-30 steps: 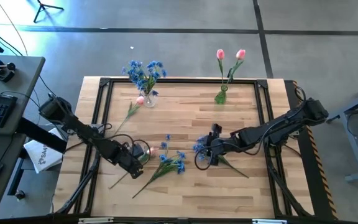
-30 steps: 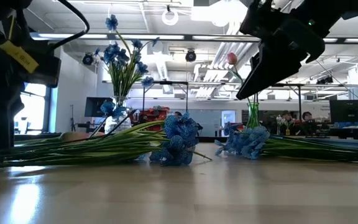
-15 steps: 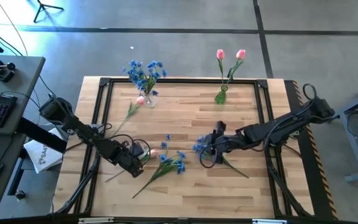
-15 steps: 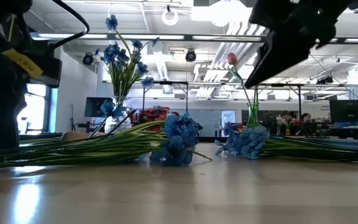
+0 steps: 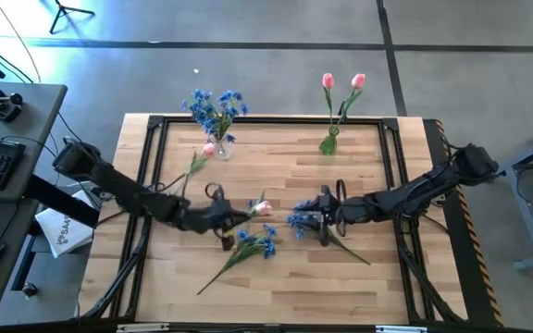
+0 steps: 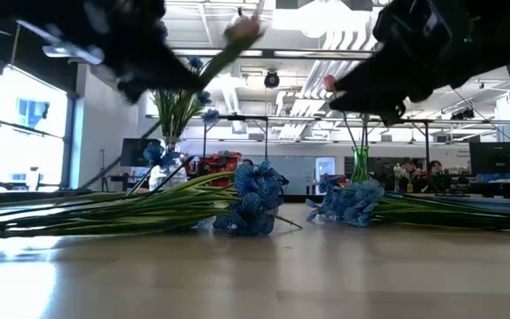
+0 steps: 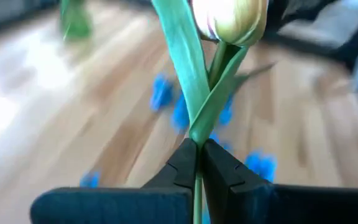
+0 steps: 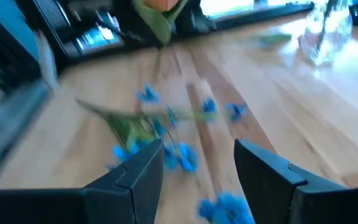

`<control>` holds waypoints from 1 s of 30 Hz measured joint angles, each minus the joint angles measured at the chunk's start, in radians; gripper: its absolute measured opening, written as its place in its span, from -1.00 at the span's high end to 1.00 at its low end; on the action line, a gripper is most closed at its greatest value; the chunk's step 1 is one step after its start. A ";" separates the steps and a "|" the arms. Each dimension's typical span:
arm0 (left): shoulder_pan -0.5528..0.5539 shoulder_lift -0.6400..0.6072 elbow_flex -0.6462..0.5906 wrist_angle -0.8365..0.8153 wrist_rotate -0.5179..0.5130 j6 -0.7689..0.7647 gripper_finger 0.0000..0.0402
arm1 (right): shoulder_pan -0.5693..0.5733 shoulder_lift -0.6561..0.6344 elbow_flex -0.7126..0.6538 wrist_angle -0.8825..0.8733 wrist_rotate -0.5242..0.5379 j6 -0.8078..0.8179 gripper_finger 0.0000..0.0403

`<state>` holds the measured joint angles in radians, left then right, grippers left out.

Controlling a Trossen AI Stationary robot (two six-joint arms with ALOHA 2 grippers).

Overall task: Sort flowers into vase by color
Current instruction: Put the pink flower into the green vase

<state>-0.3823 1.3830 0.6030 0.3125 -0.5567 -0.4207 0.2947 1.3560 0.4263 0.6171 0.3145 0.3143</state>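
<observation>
From above, my left gripper (image 5: 222,218) carries a pink tulip (image 5: 263,206) over mid-table, while the vase of pink tulips (image 5: 329,141) stands at the far edge. The right gripper (image 5: 325,224) hangs over a blue flower (image 5: 298,219). Low view: the tulip is well clear of the wood. Left wrist: fingers (image 7: 185,163) pinched on the stem. Right wrist: fingers (image 8: 143,163) spread, empty. I'd swing gently and lower the stem upright into that vase

- Table (image 5: 276,277): pale wood planks, smooth with a soft sheen.
- Frame (image 5: 266,121) around its edge: dark metal.
- Vases (image 5: 223,146): glass, one clear, one green.
- Gripper fingers (image 8: 135,174): matt dark plastic.
</observation>
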 joint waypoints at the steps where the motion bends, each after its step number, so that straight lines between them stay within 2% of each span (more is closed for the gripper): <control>1: 0.023 0.006 0.000 0.080 0.025 0.066 1.00 | 0.000 0.000 -0.003 0.023 0.000 -0.001 0.05; 6: 0.139 0.027 0.002 0.393 0.173 0.312 1.00 | -0.001 0.038 0.024 0.080 0.006 -0.074 0.04; 10: 0.216 0.030 0.002 0.514 0.310 0.366 1.00 | -0.009 0.113 0.086 0.164 0.054 -0.166 0.04; 15: 0.257 0.030 0.002 0.524 0.361 0.373 1.00 | -0.053 0.228 0.207 0.265 0.070 -0.296 0.04; 20: 0.260 0.030 0.002 0.515 0.393 0.382 1.00 | -0.105 0.293 0.337 0.226 0.067 -0.339 0.04; 23: 0.251 0.030 0.002 0.516 0.394 0.398 1.00 | -0.123 0.298 0.385 0.173 0.025 -0.345 0.07; 26: 0.249 0.030 0.002 0.515 0.395 0.416 1.00 | -0.131 0.298 0.413 0.146 -0.037 -0.341 0.19; 30: 0.249 0.030 0.002 0.514 0.394 0.425 1.00 | -0.132 0.298 0.428 0.130 -0.071 -0.342 0.52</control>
<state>-0.1329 1.4128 0.6052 0.8268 -0.1623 0.0048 0.1631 1.6539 0.8547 0.7469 0.2432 -0.0273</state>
